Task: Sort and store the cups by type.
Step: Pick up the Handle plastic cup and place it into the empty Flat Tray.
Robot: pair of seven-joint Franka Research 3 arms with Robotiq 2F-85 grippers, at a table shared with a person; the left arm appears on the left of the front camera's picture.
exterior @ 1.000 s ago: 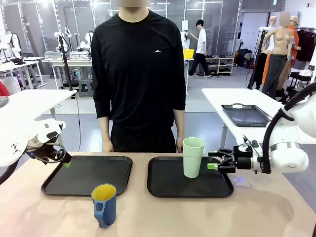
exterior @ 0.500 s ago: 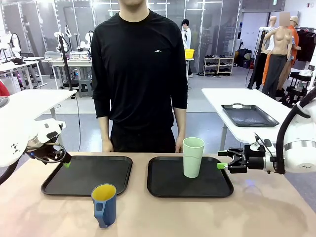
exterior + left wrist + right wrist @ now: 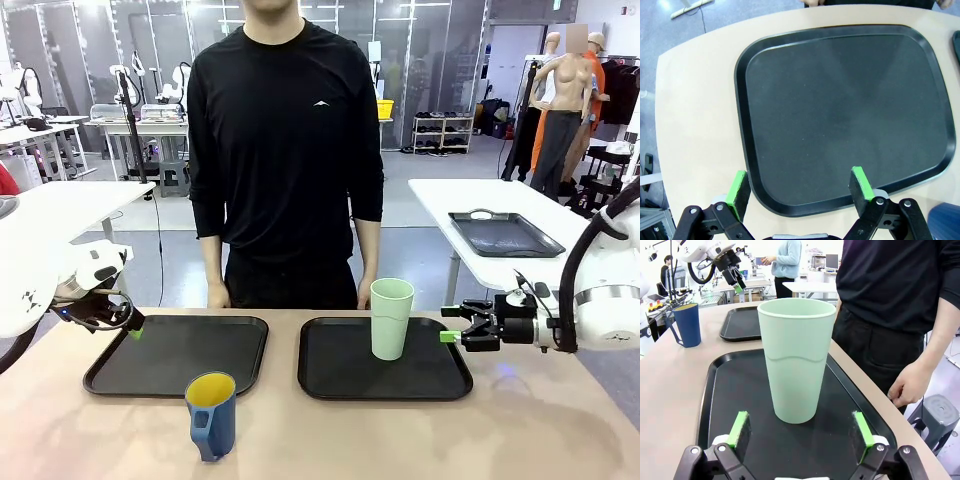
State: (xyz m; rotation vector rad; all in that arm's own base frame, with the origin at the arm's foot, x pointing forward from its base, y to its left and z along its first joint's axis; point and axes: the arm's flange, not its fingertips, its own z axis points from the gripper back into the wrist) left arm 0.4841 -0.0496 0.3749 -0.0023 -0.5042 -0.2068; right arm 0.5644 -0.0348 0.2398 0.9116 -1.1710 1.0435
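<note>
A tall mint-green tumbler [image 3: 391,318] stands upright on the right black tray [image 3: 340,375]. My right gripper [image 3: 450,337] hovers open just right of it, a small gap away. In the right wrist view the tumbler [image 3: 797,360] stands just beyond my open right gripper [image 3: 800,432]. A dark blue mug [image 3: 211,415] with a yellow inside sits on the bare table in front of the left black tray [image 3: 170,350]. My left gripper [image 3: 130,325] hangs open over that tray's left edge. In the left wrist view my left gripper [image 3: 799,186] is open above the tray [image 3: 840,110].
A person stands at the far side, hands [image 3: 217,297] resting at the table's edge behind the trays. One hand [image 3: 910,385] is close to the right tray's far rim. The mug's rim [image 3: 945,220] shows beside the left tray's corner. Bare tabletop lies along the front.
My right gripper has drawn back to the right, away from the mint-green tumbler, and then stayed still. The left arm, both cups and both trays have not moved.
</note>
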